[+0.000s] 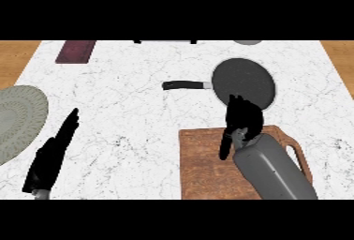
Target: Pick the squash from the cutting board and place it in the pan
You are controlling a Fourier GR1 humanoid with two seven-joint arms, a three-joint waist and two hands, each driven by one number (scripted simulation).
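The dark round pan [243,83] lies at the back right of the white counter, its black handle [185,85] pointing left. The brown wooden cutting board [207,164] lies at the front right. My right hand [243,121] hovers over the board's far edge, just in front of the pan's near rim. No squash shows anywhere; it may be hidden under this hand or the grey forearm [273,171]. My left hand [50,157] rests open at the front left, fingers straight and pointing away from me.
A large grey-green plate [19,122] lies at the left edge, close to my left hand. A dark maroon block [76,50] sits at the back left. A small grey object [247,42] and a dark item [166,41] stand along the back edge.
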